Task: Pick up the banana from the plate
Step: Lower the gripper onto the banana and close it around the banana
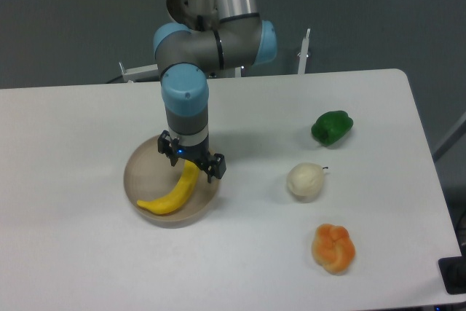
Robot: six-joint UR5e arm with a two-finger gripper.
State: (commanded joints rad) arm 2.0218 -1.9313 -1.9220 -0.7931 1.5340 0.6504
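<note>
Single fixed view, high and in front, angled down across the table (87, 267), arm base at far edge, moderately close

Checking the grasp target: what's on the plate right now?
One banana lies on the plate. The open gripper covers the banana's upper end, so that tip can't be seen.
</note>
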